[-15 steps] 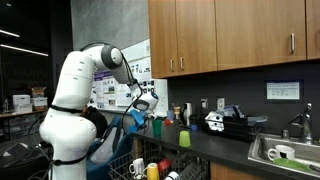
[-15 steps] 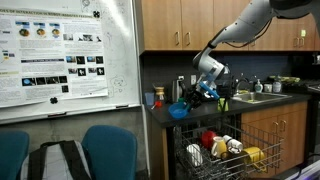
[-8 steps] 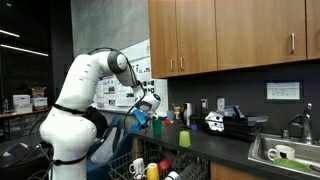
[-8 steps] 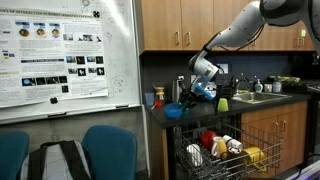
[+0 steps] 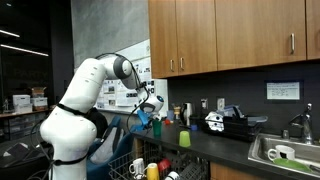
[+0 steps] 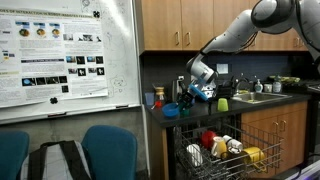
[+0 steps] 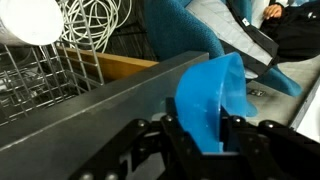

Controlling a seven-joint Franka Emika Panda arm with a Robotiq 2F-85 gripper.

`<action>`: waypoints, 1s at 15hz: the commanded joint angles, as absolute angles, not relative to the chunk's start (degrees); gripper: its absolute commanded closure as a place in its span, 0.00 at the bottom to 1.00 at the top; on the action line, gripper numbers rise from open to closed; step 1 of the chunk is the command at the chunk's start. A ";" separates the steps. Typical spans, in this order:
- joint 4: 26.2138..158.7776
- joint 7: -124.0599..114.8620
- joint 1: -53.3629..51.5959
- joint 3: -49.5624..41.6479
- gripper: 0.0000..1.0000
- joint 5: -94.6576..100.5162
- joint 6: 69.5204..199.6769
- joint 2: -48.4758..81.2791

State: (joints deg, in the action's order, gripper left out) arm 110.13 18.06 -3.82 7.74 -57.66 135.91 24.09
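Blue plastic bowl (image 7: 212,100) sits pinched by its rim in the hand (image 7: 205,125), whose two fingers (image 7: 180,135) are closed partway onto the thin wall, one on each side. The bowl is tipped on edge and juts out past the fingertips, clear of any surface. In an exterior view the bowl (image 6: 172,110) hangs from the hand (image 6: 192,97) in the air, just above the near end of the dark tabletop (image 6: 165,122). In the wrist view the tabletop's edge (image 7: 100,110) runs right behind the bowl. Past it lie a wire dish rack (image 7: 40,70) holding a white mug (image 7: 30,20), and blue chairs (image 7: 180,30). A green cup (image 6: 222,104) stands on the tabletop, near the hand but apart from it.
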 commanded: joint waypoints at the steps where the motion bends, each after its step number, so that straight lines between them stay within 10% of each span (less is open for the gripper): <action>1: 106.13 14.55 -3.84 7.27 0.88 -56.62 135.75 27.17; 4: 104.33 13.12 -3.90 6.99 0.88 -56.08 135.96 28.77; 6: 103.64 12.57 -3.84 6.91 0.43 -55.92 135.98 29.36; 15: 106.26 11.37 -4.34 6.86 0.00 -54.40 139.60 27.64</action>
State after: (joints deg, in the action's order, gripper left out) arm 104.55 13.06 -3.77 7.03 -56.12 138.24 29.23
